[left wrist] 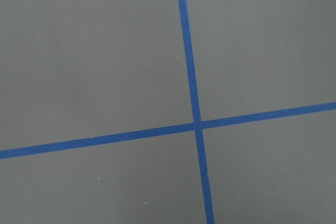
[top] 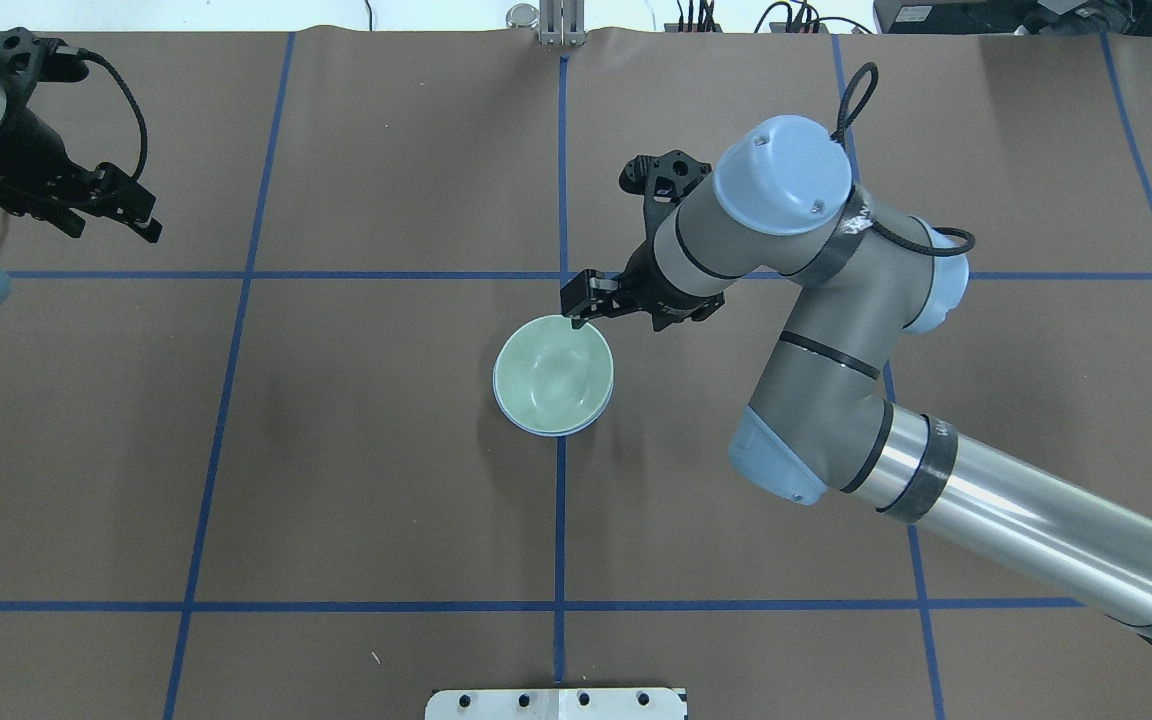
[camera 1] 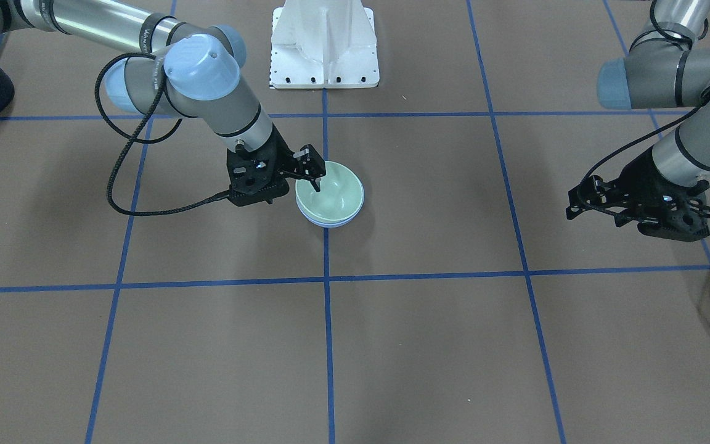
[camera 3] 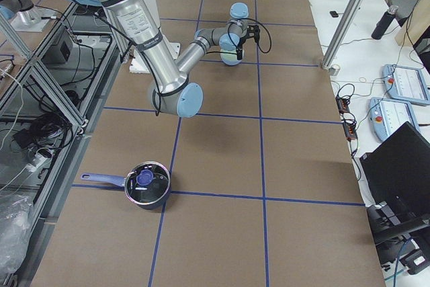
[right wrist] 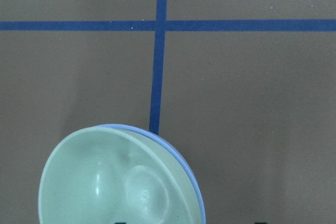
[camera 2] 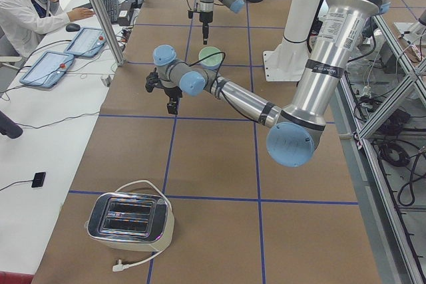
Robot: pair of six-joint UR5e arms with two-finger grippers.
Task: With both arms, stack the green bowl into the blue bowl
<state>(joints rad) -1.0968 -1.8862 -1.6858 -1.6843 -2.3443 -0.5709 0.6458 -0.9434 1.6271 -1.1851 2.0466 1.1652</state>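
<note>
Bowls sit nested at the middle of the table [camera 1: 429, 345]; the green bowl [camera 1: 333, 194] rests inside the blue bowl [camera 1: 330, 224], both upright with their mouths facing up; being round, they show no long axis. Only a thin crescent of the blue rim and outer wall shows past the green one, and the green bowl itself holds nothing. The pair stands on the blue tape line [camera 1: 328, 345] that runs out from the white pedestal [camera 1: 324, 49], just on the near side of a tape crossing as the right wrist camera sees it.

The right gripper [camera 1: 317, 179] is above the green bowl's rim, on the side toward the right arm; in the wrist view two dark fingertips barely show at the bottom edge, wide apart, one over the bowl's inside and one outside it, so the jaws stand apart above the rim rather than pinching it.

The left gripper [camera 1: 572, 206] hangs far off to the left end of the table, well apart from the bowls, its fingers spread and holding nothing; its wrist camera shows only brown table and a tape crossing.

Near that left end stands a toaster [camera 2: 130, 221]; near the right end a dark saucepan [camera 3: 148, 183] sits with its lid on, contents hidden.
</note>
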